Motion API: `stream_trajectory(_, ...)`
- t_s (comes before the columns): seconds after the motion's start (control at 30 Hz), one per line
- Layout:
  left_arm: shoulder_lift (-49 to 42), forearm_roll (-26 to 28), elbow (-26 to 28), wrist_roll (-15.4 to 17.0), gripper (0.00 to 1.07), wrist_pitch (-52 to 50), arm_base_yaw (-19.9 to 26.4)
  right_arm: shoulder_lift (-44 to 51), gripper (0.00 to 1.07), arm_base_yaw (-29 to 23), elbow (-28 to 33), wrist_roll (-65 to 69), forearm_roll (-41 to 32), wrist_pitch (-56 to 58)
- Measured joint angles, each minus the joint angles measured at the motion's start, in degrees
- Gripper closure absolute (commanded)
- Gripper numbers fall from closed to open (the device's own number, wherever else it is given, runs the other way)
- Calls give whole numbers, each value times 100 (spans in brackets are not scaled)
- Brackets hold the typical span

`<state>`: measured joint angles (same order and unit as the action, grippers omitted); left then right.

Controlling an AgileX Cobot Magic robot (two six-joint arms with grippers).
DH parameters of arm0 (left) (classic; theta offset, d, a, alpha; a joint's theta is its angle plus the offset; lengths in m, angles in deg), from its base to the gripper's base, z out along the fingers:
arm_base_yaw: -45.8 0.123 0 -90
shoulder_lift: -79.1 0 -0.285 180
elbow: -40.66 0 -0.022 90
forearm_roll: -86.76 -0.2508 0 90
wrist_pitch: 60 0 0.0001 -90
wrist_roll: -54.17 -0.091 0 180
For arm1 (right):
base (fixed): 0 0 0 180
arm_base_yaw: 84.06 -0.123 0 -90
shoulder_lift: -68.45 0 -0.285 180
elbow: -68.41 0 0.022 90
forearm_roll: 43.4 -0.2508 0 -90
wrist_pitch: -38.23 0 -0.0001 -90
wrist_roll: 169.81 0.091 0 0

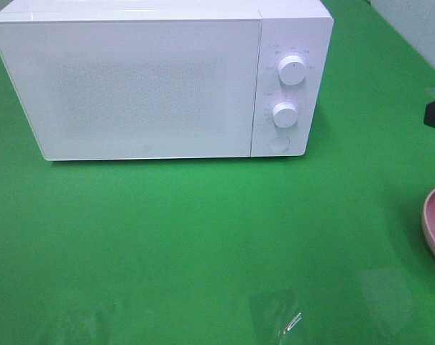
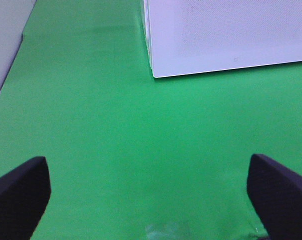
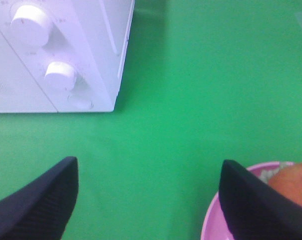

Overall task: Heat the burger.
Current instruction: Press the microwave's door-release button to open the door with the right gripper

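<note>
Microwave [image 1: 131, 79] shut. Burger [image 3: 293, 182] sits on pink plate [image 1: 434, 223], right of microwave, easy to reach. Left fingers [image 2: 21, 195], right fingers [image 3: 41, 200] spread wide, holding nothing, probably ready for door.

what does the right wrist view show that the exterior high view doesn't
Only the right wrist view: the burger on the pink plate, and the open right claw. Only the exterior high view: the whole closed microwave door. Both: the upper dial, the lower dial, the round button, part of the plate's rim and the green table.
</note>
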<state>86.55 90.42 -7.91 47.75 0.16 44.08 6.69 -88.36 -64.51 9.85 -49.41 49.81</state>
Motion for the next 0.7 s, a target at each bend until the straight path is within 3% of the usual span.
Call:
stream_trajectory(0.4,0,0,0,0,7,0,0,-1644,32,0,0,0,-11,-3031)
stream_trajectory(0.5,0,0,0,0,7,0,0,-1793,32,0,0,0,-11,-3335)
stream_trajectory(0.7,0,0,0,0,7,0,0,-2406,32,-487,292,-636,-510,-4922)
